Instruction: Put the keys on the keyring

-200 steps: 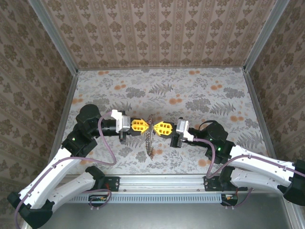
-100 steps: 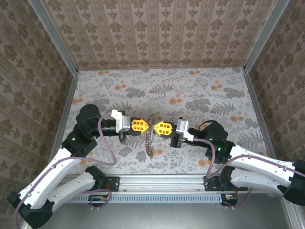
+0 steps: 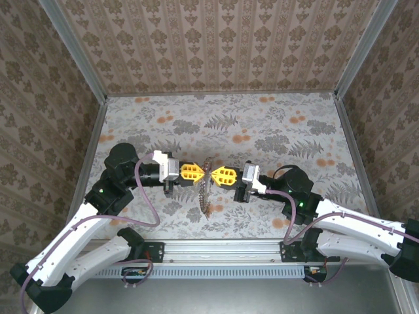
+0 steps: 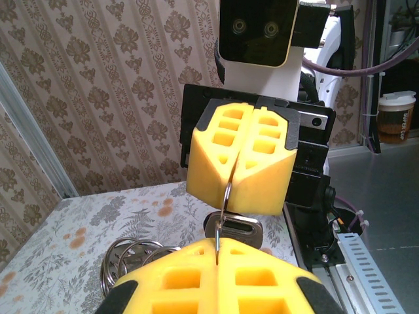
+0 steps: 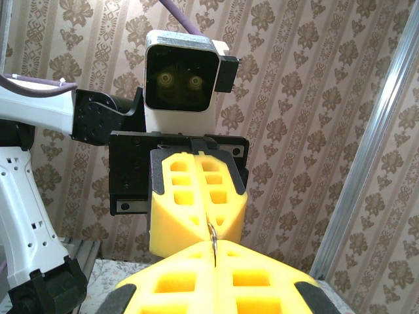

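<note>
My left gripper (image 3: pixel 200 173) and right gripper (image 3: pixel 214 174) meet tip to tip above the near middle of the worktop (image 3: pixel 275 131). Each has its yellow fingers fully closed on the same thin metal loop of the keyring (image 4: pixel 226 196), which stands upright between them. Just under that loop hang the keys (image 4: pixel 234 228) with further rings bunched beside them, trailing down toward the floral worktop, though I cannot tell whether they touch it; beyond lies the patterned back wall (image 3: pixel 216 46).
</note>
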You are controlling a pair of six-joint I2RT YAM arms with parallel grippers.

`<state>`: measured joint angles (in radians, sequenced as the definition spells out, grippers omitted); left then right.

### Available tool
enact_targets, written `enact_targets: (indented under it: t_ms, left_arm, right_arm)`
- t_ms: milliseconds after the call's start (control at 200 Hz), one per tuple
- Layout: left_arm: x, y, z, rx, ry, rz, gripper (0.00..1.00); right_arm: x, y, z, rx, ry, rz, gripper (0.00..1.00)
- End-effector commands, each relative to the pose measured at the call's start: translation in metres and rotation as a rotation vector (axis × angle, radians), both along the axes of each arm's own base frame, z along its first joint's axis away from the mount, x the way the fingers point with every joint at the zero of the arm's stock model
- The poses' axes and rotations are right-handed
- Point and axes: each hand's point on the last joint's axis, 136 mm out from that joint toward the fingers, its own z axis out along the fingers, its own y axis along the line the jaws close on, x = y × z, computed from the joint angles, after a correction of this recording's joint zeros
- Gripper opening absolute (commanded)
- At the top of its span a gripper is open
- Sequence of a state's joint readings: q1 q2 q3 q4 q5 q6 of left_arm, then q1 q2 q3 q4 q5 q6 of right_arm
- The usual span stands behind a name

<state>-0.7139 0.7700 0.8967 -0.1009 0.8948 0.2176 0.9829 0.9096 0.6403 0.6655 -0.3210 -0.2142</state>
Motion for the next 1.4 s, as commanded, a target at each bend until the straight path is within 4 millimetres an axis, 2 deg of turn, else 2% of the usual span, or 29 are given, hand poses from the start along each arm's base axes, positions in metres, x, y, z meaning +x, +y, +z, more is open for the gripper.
enact_targets:
  t_ms: [0,1395]
  left_arm:
    - [-0.011,0.003,0.014,-0.046,-0.043,-0.037,0.0]
    - [-0.013,0.004,0.016,-0.05,-0.05,-0.04,0.0]
  right_arm:
    - [-0.003,-0.005,0.015,0.048,-0.034,-0.008,0.0]
    - [0.008,0.005,0.011,0.009,-0.018,-0.039,0.0]
